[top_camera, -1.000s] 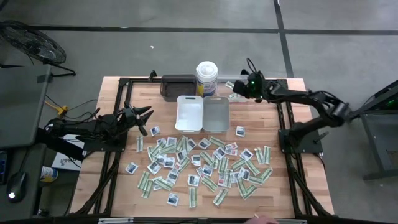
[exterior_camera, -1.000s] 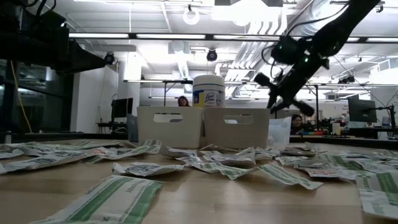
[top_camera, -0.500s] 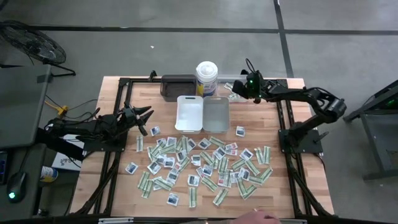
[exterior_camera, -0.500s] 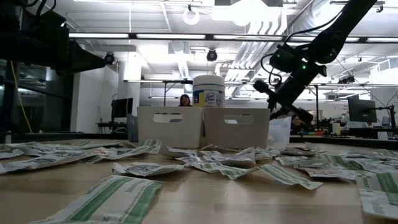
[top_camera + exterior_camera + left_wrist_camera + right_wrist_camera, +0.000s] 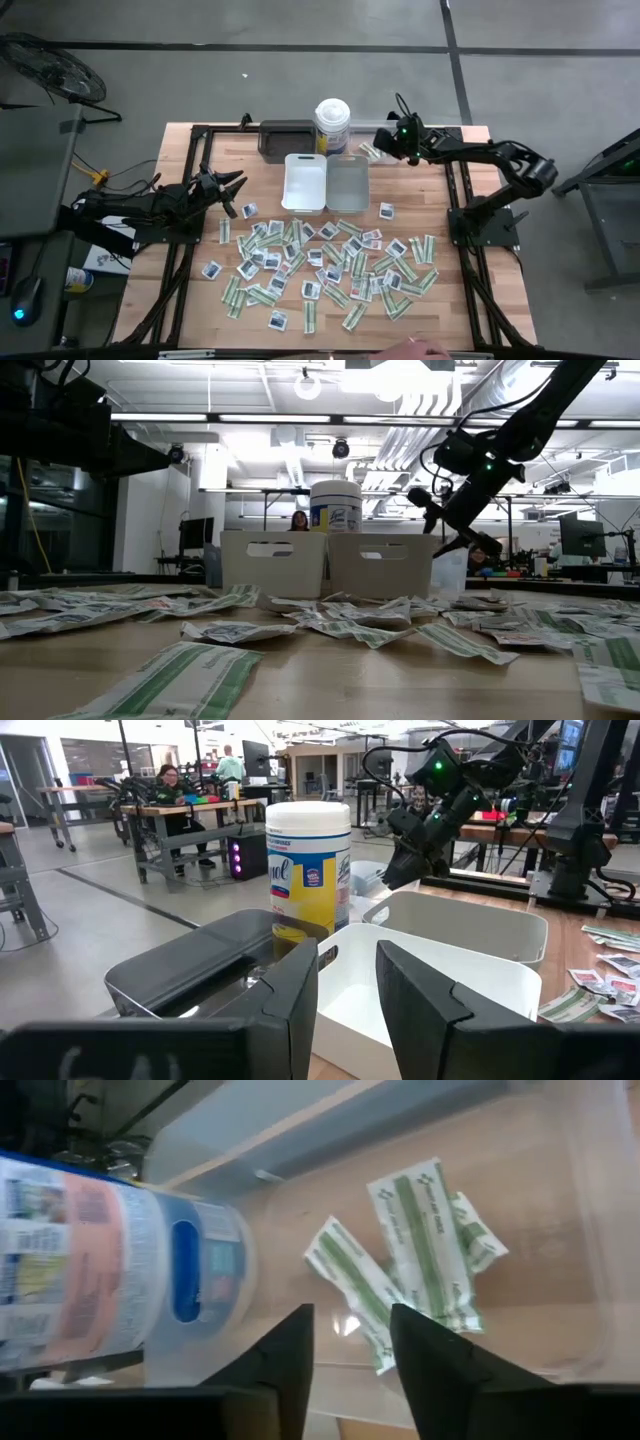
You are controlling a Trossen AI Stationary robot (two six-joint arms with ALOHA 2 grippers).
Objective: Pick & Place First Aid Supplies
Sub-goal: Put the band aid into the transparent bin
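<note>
Several first aid supplies, white sachets and green-and-white strips [image 5: 330, 265], lie scattered flat on the near half of the wooden table. A few strips [image 5: 420, 1245] lie on the floor of a clear tray [image 5: 590, 1230] at the far side, right of the white canister [image 5: 332, 125]. My right gripper [image 5: 383, 140] hangs open above that tray, slanting down, with nothing between its fingers [image 5: 350, 1345]. My left gripper [image 5: 240, 187] waits open and level at the table's left [image 5: 347, 980].
A white tray [image 5: 305, 182] and a grey tray [image 5: 347, 182] stand side by side mid-table. A dark tray [image 5: 285, 138] sits left of the canister. Black frame rails run along the table's edges. A person's hand [image 5: 425, 350] shows at the near edge.
My right gripper has edged toward the canister, sunk slightly over the clear tray, and opened. The strip it carried has dropped away and now lies in the tray.
</note>
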